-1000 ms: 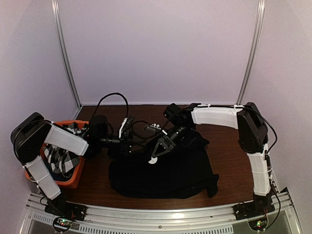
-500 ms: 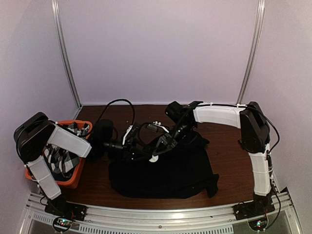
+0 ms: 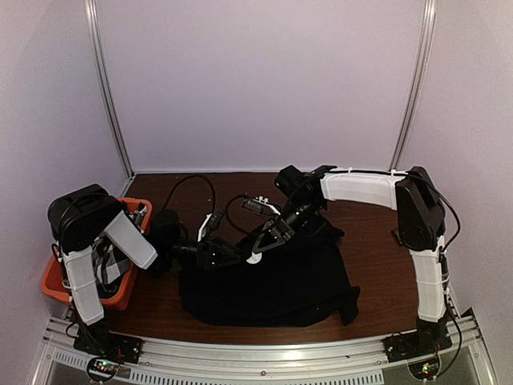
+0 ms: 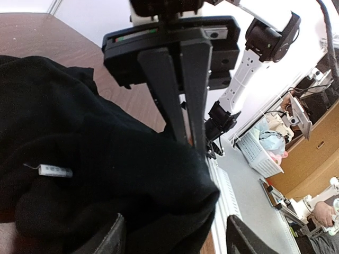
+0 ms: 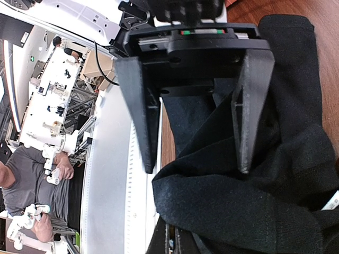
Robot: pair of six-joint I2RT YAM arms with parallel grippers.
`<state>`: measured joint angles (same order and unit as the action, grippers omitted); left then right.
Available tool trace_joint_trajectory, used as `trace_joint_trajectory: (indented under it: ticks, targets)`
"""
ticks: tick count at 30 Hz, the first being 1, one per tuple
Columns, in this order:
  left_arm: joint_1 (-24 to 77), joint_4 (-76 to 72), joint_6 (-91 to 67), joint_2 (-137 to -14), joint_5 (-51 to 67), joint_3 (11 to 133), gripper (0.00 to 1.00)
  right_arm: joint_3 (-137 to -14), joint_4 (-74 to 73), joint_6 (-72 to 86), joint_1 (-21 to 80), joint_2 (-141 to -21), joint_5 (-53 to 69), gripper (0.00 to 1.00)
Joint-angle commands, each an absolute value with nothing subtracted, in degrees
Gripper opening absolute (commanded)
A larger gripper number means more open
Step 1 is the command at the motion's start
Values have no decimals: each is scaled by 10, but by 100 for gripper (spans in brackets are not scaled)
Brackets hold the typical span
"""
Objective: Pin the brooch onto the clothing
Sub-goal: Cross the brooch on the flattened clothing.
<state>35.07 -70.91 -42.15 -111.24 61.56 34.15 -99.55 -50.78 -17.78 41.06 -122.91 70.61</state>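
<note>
Lying rumpled on the table (image 3: pixel 377 249) just right of the orange basket (image 3: pixel 54 290): black T-shirt (image 3: pixel 272 289), heaped, not spread flat. Left gripper sits over the part of the shirt nearer the basket, jaws pressed together, and looks to be pinching up a ridge of cloth. Right gripper reaches in from the side away from the basket, jaws well apart, straddling that ridge, nothing clamped. Small white label (image 4: pixel 52 170) shows on the fabric. Brooch not made out in any view.

Judgement: cloth is light, soft and limp; it will sag and slide, with no stiffness to push a pin against. Best hold is a doubled fold, taken close beside the other pinch so the span between pulls taut. Risk: a single layer slipping out.
</note>
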Motion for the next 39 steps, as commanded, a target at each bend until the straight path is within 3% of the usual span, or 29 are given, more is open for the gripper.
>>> trace_joint_trajectory:
  ticks: [1, 15, 27, 34, 37, 39]
  targets:
    - [349, -825, -443, -1109, 634, 345, 65, -979, -483, -163, 410, -1193, 713, 0]
    - [378, -696, -379, -1104, 631, 394, 54, -980, -480, -157, 415, -1204, 700, 0]
    - [379, -686, -376, -1108, 631, 402, 25, -980, -485, -161, 415, -1204, 696, 0]
    - [386, -687, -382, -1114, 632, 413, 1, -980, -476, -151, 415, -1204, 675, 0]
    - [386, -707, -400, -1113, 628, 414, 0, -966, -443, -124, 415, -1190, 645, 16]
    - [386, -717, -413, -1111, 622, 413, 0, -955, -426, -113, 416, -1176, 628, 19]
